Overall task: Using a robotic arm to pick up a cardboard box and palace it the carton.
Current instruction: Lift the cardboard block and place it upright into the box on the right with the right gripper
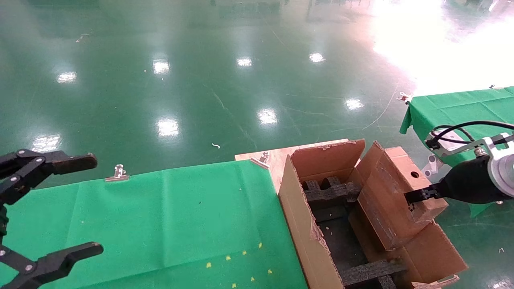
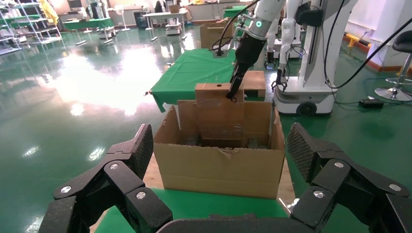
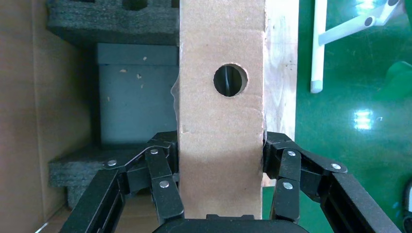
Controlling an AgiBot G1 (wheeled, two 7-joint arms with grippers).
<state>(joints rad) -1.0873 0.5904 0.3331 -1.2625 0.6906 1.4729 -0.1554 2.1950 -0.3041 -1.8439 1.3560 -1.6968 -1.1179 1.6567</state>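
Note:
The small brown cardboard box (image 1: 391, 196) with a round hole (image 1: 414, 175) hangs tilted over the right side of the carton (image 1: 295, 208). Its lower end dips into the carton's opening, among black foam inserts (image 1: 329, 190). My right gripper (image 1: 415, 196), on the white robotic arm (image 2: 262, 19), is shut on the box's upper part. In the right wrist view the fingers (image 3: 163, 179) clamp both sides of the box (image 3: 221, 121) above the foam (image 3: 111, 24). My left gripper (image 1: 86, 206) is open and empty over the green cloth, facing the carton (image 2: 218, 170).
The carton stands on a wooden board (image 1: 277, 158) at the right end of the green-cloth table (image 1: 160, 216), which has metal clips (image 1: 117, 173) at its edge. A second green table (image 1: 453, 104) is at the far right. A white robot base (image 2: 301, 92) stands beyond.

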